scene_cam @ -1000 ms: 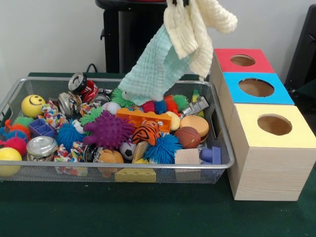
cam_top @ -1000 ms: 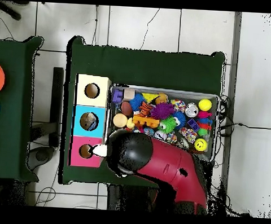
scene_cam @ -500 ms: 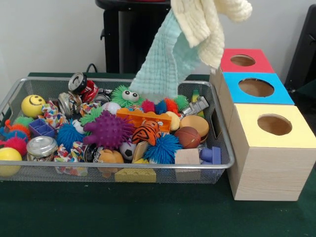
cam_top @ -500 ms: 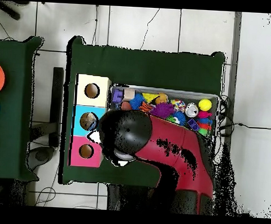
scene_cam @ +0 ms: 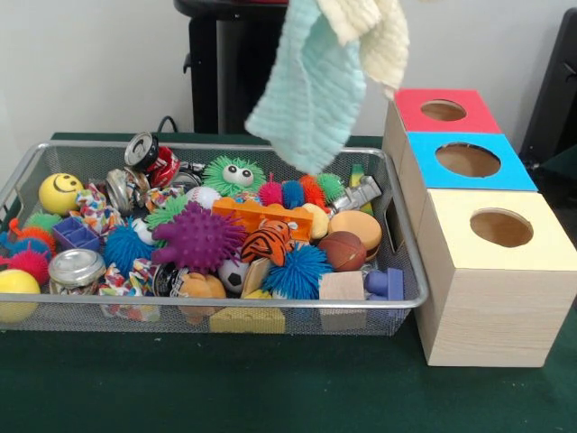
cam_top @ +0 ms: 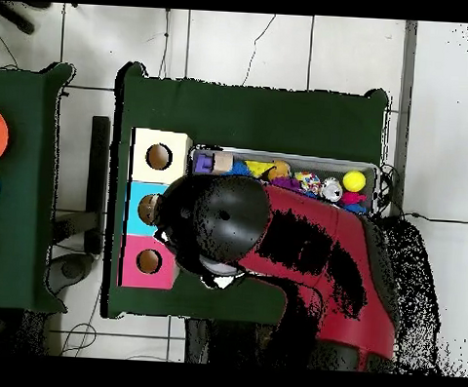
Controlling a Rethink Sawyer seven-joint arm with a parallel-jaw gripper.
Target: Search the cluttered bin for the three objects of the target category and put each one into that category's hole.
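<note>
Hanging lengthwise, cloths (scene_cam: 317, 81) point down over bin (scene_cam: 407, 262).

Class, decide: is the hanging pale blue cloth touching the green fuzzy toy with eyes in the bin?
Apart. In the front view the pale blue cloth hangs with its lowest corner to the right of the green fuzzy toy, with bin mesh visible between them.

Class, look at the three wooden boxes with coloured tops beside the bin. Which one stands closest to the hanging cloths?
The red-topped box, the one farthest back in the row. The cream cloth hangs just beside it, while the blue-topped box and yellow-topped box sit farther forward.
</note>
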